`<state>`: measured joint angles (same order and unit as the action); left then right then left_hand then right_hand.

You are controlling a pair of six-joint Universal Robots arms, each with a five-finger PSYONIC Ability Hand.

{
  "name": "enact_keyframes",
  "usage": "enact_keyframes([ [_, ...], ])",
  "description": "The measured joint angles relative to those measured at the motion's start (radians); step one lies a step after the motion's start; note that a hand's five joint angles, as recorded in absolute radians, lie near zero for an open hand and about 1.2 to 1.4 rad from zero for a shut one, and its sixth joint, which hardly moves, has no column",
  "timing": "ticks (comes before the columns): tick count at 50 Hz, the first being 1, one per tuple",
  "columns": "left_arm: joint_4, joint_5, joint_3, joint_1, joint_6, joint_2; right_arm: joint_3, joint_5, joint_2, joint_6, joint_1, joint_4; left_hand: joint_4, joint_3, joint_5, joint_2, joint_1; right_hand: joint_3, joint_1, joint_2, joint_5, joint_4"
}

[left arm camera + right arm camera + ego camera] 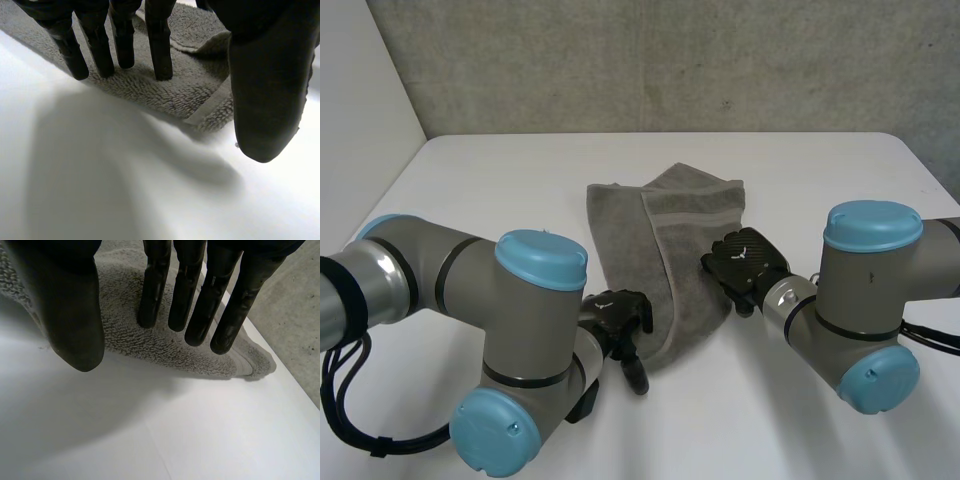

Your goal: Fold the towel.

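The towel (665,250) is grey terry cloth lying near the middle of the white surface (500,190). It lies loosely in a broad piece, one layer lapped over about half of the other, with its far end slightly bunched and its near end narrowing toward the robot. Expect it to handle as soft, limp and light (it will sag and drag rather than keep a shape). The nap should grip well, so pinch through both layers where they overlap. The best holds, by my judgement, are the two hemmed near corners, lifted together and carried to the far end.

The left hand (618,312) is at the towel's near left edge, fingers straight and apart from the thumb, holding nothing. The right hand (745,260) is at the right edge, about midway along the towel, likewise straight-fingered and empty.

The head view gives you the whole outline and an arm on either side of the cloth.

The left wrist view adds the fingers (160,55) pointing down at the pile, beside a hem band (207,107) at the near corner. You cannot tell whether they touch.

The right wrist view adds the fingers (192,300) over the pile close to the edge, with the thumb (75,315) held well clear of them.
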<state>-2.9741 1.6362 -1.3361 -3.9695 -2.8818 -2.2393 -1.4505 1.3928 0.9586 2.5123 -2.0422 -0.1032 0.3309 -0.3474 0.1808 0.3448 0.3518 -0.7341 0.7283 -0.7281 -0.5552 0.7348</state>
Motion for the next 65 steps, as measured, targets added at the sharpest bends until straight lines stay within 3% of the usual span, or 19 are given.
enact_keyframes([
  [15, -0.091, -0.006, -0.040, 0.029, 0.097, 0.013, -0.003, 0.006, 0.000, 0.001, -0.005, -0.003, 0.060, -0.052, 0.049, 0.051, 0.050, 0.000, 0.000, 0.000, 0.000, 0.000],
  [24, -0.161, -0.002, -0.044, 0.033, 0.099, 0.000, -0.004, 0.008, 0.002, 0.002, -0.006, -0.003, 0.762, -0.727, 0.727, 0.748, 0.725, 0.000, 0.000, 0.000, 0.000, 0.000],
  [28, -0.187, -0.005, -0.055, 0.033, 0.102, 0.002, -0.001, 0.007, 0.007, 0.006, -0.006, -0.002, 0.995, -0.960, 0.928, 0.979, 0.906, 0.007, -0.003, 0.003, 0.005, -0.005],
  [34, -0.196, -0.012, -0.068, 0.033, 0.103, 0.022, 0.024, -0.010, 0.046, 0.022, -0.004, 0.008, 1.023, -0.977, 0.949, 0.997, 0.915, 0.128, -0.127, 0.102, 0.152, -0.131],
  [41, -0.188, -0.015, -0.110, 0.027, 0.095, 0.074, 0.126, -0.110, 0.072, 0.027, -0.004, 0.073, 1.023, -0.977, 0.949, 0.997, 0.916, 0.203, -0.203, 0.186, 0.229, -0.199],
  [48, -0.188, -0.015, -0.179, 0.024, 0.088, 0.135, 0.445, -0.212, -0.097, 0.019, -0.033, 0.304, 1.023, -0.977, 0.948, 0.997, 0.921, 0.204, -0.205, 0.186, 0.233, -0.200],
  [57, -0.190, -0.014, -0.231, 0.020, 0.087, 0.185, 0.823, -0.208, -0.381, -0.068, -0.089, 0.514, 1.023, -0.977, 0.948, 0.997, 0.921, 0.204, -0.205, 0.186, 0.233, -0.200],
  [62, -0.190, -0.014, -0.243, 0.018, 0.087, 0.195, 0.918, -0.198, -0.466, -0.135, -0.096, 0.538, 1.023, -0.977, 0.948, 0.997, 0.921, 0.186, -0.180, 0.173, 0.196, -0.183],
  [65, -0.190, -0.014, -0.246, 0.017, 0.087, 0.197, 0.939, -0.191, -0.488, -0.155, -0.096, 0.538, 1.023, -0.977, 0.948, 0.997, 0.921, 0.032, -0.029, 0.029, 0.053, -0.040],
])
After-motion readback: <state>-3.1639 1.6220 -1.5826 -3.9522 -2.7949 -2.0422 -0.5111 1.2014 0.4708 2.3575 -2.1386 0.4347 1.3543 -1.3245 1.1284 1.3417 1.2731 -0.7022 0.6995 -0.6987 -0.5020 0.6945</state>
